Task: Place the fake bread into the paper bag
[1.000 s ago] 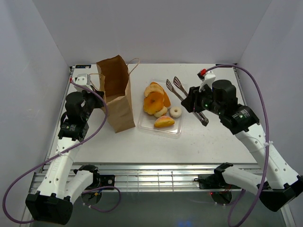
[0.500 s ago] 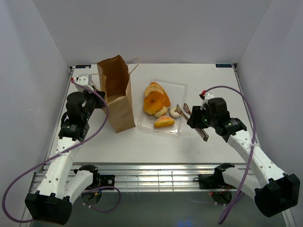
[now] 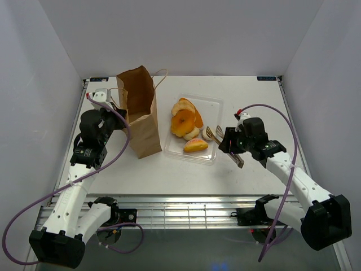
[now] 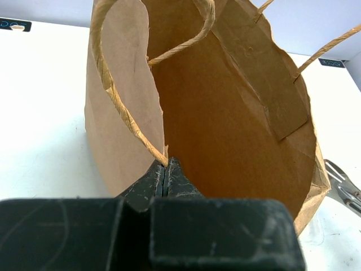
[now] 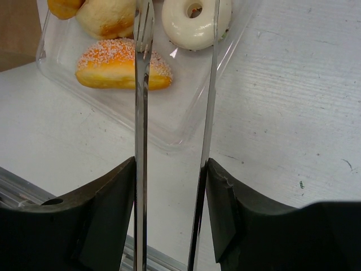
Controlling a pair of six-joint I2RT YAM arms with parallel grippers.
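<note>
- Grip on the paper bag (image 4: pixel 225 141): the left gripper (image 4: pixel 166 172) has its jaws pressed flat together on the near rim, just where a string handle (image 4: pixel 115 96) meets the paper. This pinch probably serves to steady the tall, light bag and hold its mouth open towards the tray.
- The bag stands upright on the table (image 3: pixel 248 90), just left of the clear plastic tray (image 5: pixel 169 121), so the carry from tray to bag would be short.
- The right gripper (image 5: pixel 172 186) holds the metal tongs (image 5: pixel 142 113). One finger bears on the outside of each arm, and the arms stand apart.
- Held that way, a squeeze of the fingers should close the tongs, which give a longer, thinner reach than the bare fingers.
- The fake bread (image 3: pixel 186 121) all lies in the tray, and the wrist view into the bag shows none inside, so the task looks barely begun.
- The tong tips reach over the tray's near corner, and the white ring doughnut (image 5: pixel 196 20) lies mostly between them. The sugared orange bun (image 5: pixel 123 66) is just to one side.
- Whether the tips touch the doughnut cannot be told.
- The doughnut seems the likely pick, but a smooth, round piece may slip unless the arms close evenly on it.
</note>
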